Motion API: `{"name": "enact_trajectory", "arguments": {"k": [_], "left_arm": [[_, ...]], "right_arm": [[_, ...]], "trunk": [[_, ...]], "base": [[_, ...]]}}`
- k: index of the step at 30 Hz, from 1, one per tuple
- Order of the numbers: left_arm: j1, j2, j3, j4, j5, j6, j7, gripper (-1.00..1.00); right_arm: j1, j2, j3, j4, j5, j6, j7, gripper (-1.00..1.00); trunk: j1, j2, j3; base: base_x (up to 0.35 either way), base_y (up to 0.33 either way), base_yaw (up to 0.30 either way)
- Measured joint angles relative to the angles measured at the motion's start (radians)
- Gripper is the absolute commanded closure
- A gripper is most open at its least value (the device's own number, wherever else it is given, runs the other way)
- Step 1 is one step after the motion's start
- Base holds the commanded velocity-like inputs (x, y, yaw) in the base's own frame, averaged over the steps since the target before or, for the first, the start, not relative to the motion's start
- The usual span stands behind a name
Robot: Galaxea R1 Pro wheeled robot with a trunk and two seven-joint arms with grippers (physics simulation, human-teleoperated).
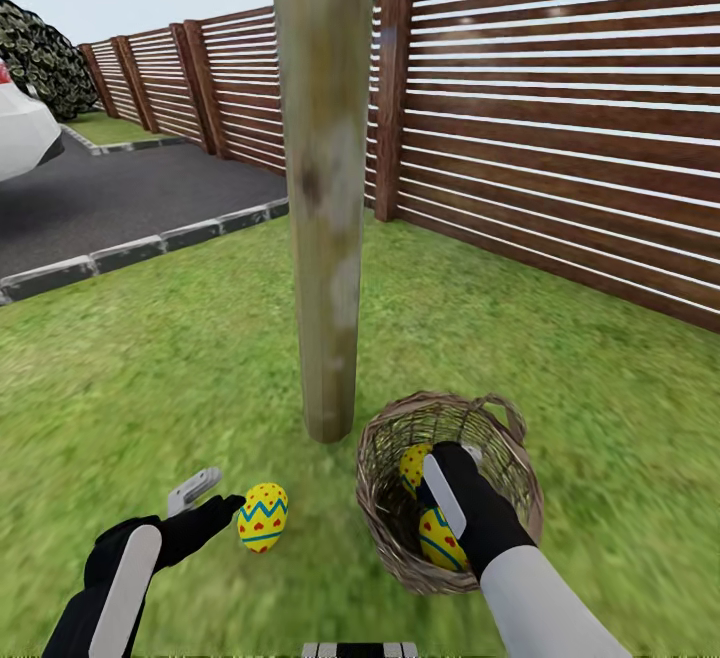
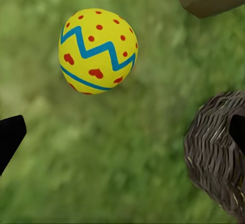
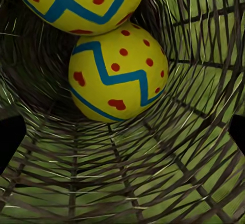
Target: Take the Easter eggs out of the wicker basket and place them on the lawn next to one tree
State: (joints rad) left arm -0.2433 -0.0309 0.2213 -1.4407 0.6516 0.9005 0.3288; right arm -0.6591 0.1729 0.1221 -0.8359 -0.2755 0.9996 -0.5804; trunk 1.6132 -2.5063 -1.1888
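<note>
The round open-weave basket of brown-grey wicker (image 1: 450,493) stands on the bright green lawn (image 1: 180,358) just beside the pale grey-tan tree trunk (image 1: 325,188) and holds two yellow eggs with red dots and blue zigzags (image 3: 118,78). The right gripper (image 1: 445,478) reaches inside, fingers spread wide, gripping nothing. A third matching egg (image 1: 263,517) lies on the grass near the trunk, beside the left gripper (image 1: 205,503), also spread open and empty.

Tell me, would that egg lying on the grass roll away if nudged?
Probably a little. The Easter egg is smooth and rounded, so it may wobble or curve off. The lawn looks flat and grassy, likely stopping it soon. The tree trunk nearby might block it.
</note>
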Motion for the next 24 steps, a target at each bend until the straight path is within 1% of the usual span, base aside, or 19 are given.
{"name": "enact_trajectory", "arguments": {"k": [4,6,7,8,9,10,11,12,14,15,16,17,19,20,22,23,24], "left_arm": [[0.0,0.005,0.01,-0.043,0.025,0.013,0.001,-1.0],[0.0,0.013,0.015,-0.078,0.035,0.033,0.004,-1.0],[0.0,0.018,0.016,-0.091,0.037,0.044,0.004,-1.0],[0.0,0.034,0.024,-0.113,0.041,0.066,0.005,-1.0],[0.0,0.045,0.029,-0.123,0.043,0.074,0.005,-1.0],[0.0,0.067,0.046,-0.137,0.047,0.086,0.005,-1.0],[0.0,0.079,0.058,-0.143,0.053,0.09,0.005,-1.0],[0.0,0.102,0.08,-0.154,0.063,0.096,0.004,-1.0],[0.0,0.127,0.1,-0.161,0.081,0.099,0.004,-1.0],[-0.002,0.154,0.114,-0.166,0.093,0.102,0.004,-1.0],[-0.003,0.172,0.119,-0.168,0.102,0.102,0.004,-1.0],[-0.007,0.206,0.126,-0.171,0.113,0.104,0.004,-1.0],[-0.014,0.245,0.131,-0.172,0.13,0.104,0.004,-1.0],[-0.022,0.282,0.137,-0.173,0.147,0.105,0.004,-1.0],[-0.031,0.321,0.145,-0.174,0.175,0.105,0.004,-1.0],[-0.038,0.358,0.153,-0.175,0.203,0.105,0.004,-1.0],[-0.04,0.378,0.156,-0.175,0.222,0.105,0.004,-1.0]], "right_arm": [[0.0,-0.001,-0.002,0.002,-0.001,0.001,0.0,-1.0],[0.0,-0.002,-0.003,0.003,-0.001,0.001,0.0,-1.0],[0.0,-0.003,-0.003,0.004,-0.001,0.001,0.0,-1.0],[0.0,-0.003,-0.003,0.004,-0.001,0.001,0.0,-1.0],[0.0,-0.003,-0.003,0.005,-0.001,0.001,0.0,-1.0],[0.001,-0.003,-0.003,0.006,-0.001,0.001,0.0,-1.0],[0.001,-0.003,-0.003,0.008,-0.001,0.001,0.0,-1.0],[0.001,-0.004,-0.003,0.014,-0.001,0.001,0.0,-1.0],[0.001,-0.004,-0.003,0.022,-0.001,0.001,0.0,-1.0],[0.001,-0.004,-0.003,0.031,-0.001,0.0,0.0,-1.0],[0.001,-0.004,-0.003,0.036,-0.001,0.0,0.0,-1.0],[0.001,-0.004,-0.004,0.042,-0.001,0.0,0.0,-1.0],[0.001,-0.004,-0.004,0.047,-0.001,0.0,0.0,-1.0],[0.001,-0.004,-0.004,0.05,-0.002,0.0,0.0,-1.0],[0.001,-0.004,-0.004,0.052,-0.002,0.0,0.0,-1.0],[0.001,-0.004,-0.004,0.054,-0.002,0.0,0.0,-1.0],[0.001,-0.004,-0.004,0.054,-0.002,0.0,0.0,-1.0]], "trunk": [[0.002,-0.001,-0.015],[0.003,-0.001,-0.023],[0.003,-0.002,-0.027],[0.004,-0.002,-0.031],[0.004,-0.002,-0.035],[0.004,-0.002,-0.039],[0.005,-0.003,-0.043],[0.005,-0.003,-0.046],[0.006,-0.003,-0.054],[0.007,-0.004,-0.058],[0.007,-0.004,-0.062],[0.008,-0.004,-0.066],[0.009,-0.004,-0.074],[0.009,-0.005,-0.077],[0.01,-0.005,-0.085],[0.01,-0.005,-0.089],[0.011,-0.006,-0.093]], "base": [[0.0,0.0,0.0],[0.0,0.0,0.0],[0.0,0.0,0.0],[0.0,0.0,0.0],[0.0,0.0,0.0],[0.0,0.0,0.0],[0.0,0.0,0.0],[0.0,0.0,0.0],[0.0,0.0,0.0],[0.0,0.0,0.0],[0.0,0.0,0.0],[0.0,0.0,0.0],[0.0,0.0,0.0],[0.0,0.0,0.0],[0.0,0.0,0.0],[0.0,0.0,0.0],[0.0,0.0,0.0]]}}
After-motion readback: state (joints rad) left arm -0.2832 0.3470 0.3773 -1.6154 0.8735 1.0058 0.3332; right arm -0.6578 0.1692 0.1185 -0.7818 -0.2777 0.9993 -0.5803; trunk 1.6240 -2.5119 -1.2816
